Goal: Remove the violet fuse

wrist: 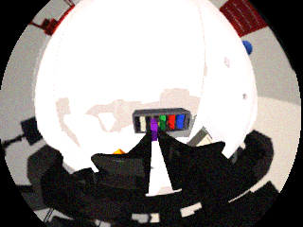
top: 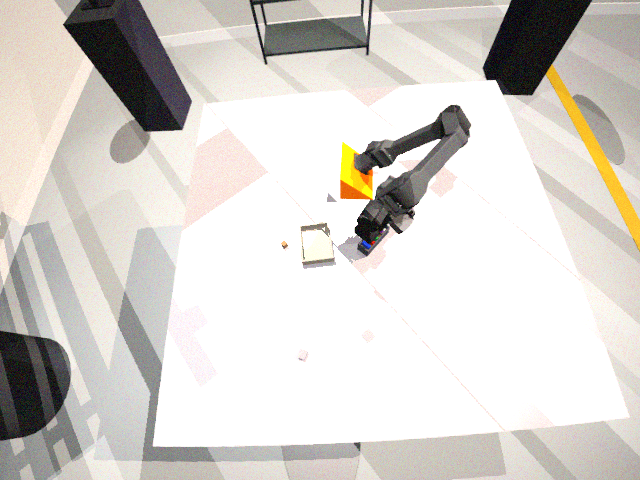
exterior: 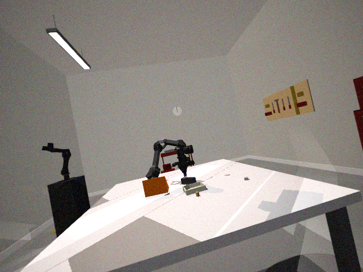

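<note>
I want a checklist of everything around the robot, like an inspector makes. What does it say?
Surface: white table with pale patches.
Job's things: violet fuse pinched at the fingertips, in front of the fuse block; whether it is fully out of its slot cannot be told. Green, red and blue fuses sit in the block. Tray beside the block holds nothing.
Clutter: orange wedge by the arm's base, small brown piece near the tray, small pale cube.
Grippers: gripper shut on the violet fuse, over the block.
Cables: nothing seen.
Surroundings: dark pillars, metal shelf, tool board, wall clock.
</note>
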